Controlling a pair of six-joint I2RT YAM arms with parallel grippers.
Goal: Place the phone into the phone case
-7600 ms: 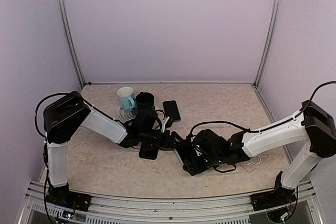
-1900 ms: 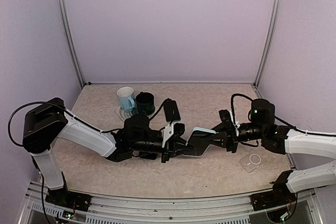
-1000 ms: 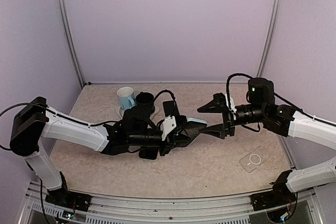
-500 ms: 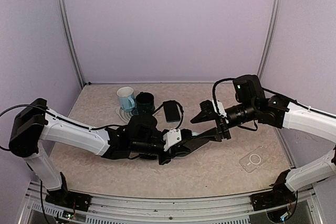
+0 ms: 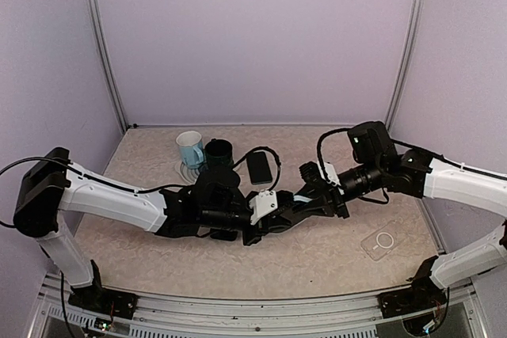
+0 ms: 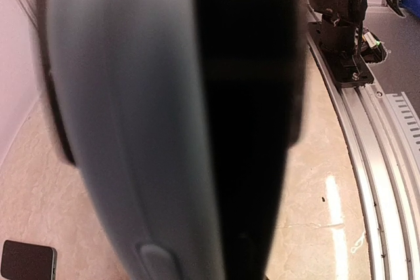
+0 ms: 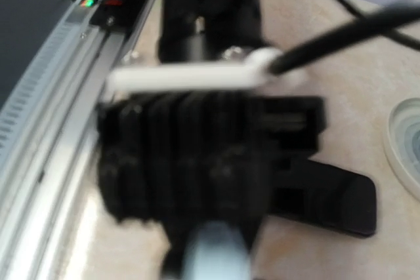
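Observation:
A pale blue phone [image 5: 295, 197] with a black screen hangs above the table's middle, between both arms. My left gripper [image 5: 279, 210] is shut on its near end. In the left wrist view the phone [image 6: 131, 129] stands edge-on and fills the frame. My right gripper [image 5: 310, 193] is closing on the far end, and the right wrist view shows that pale end [image 7: 213, 254] at the bottom, blurred. The clear phone case [image 5: 382, 241] lies flat on the table to the right, well apart from both grippers.
A second, black phone [image 5: 259, 168] lies on the table behind the grippers, also in the left wrist view [image 7: 328, 198]. A pale blue mug [image 5: 190, 148] and a dark mug [image 5: 219, 152] stand at the back left. Metal rails run along the near edge [image 6: 367, 162].
The right gripper came up from an open stance and is closing its fingers on the phone's far end. The left gripper rose and took hold of the phone.

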